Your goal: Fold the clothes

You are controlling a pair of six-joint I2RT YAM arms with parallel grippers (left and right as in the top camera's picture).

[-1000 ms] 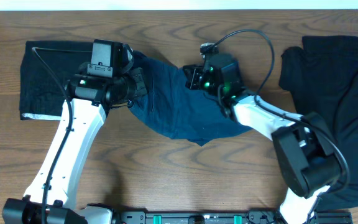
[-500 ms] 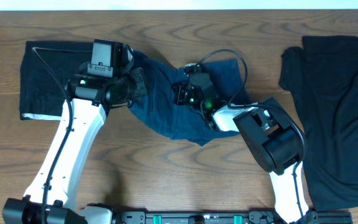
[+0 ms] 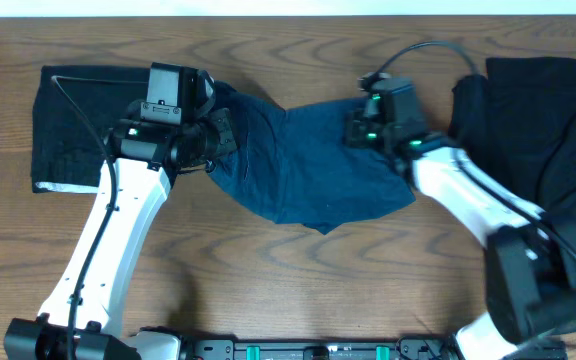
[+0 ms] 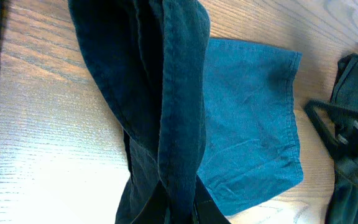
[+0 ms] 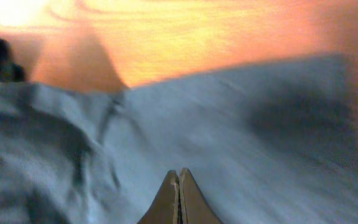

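The denim-blue shorts [image 3: 308,175] lie spread mid-way along the wooden table [image 3: 298,290]. The left gripper [image 3: 220,135] is clenched on a bunched fold at their left edge. The right gripper [image 3: 353,130] hangs over their far right corner, fingers pressed together on nothing. A folded black garment [image 3: 68,130] lies left of the shorts, and a loose black garment [image 3: 558,170] lies to their right

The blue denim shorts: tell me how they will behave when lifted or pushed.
Probably floppy: the denim shorts bunch into long drooping folds where the left gripper pinches them. Pushed, they would likely wrinkle and slide rather than roll, since the rest lies flat on the wooden table. Seemingly light: one small pinch holds that bunch up.
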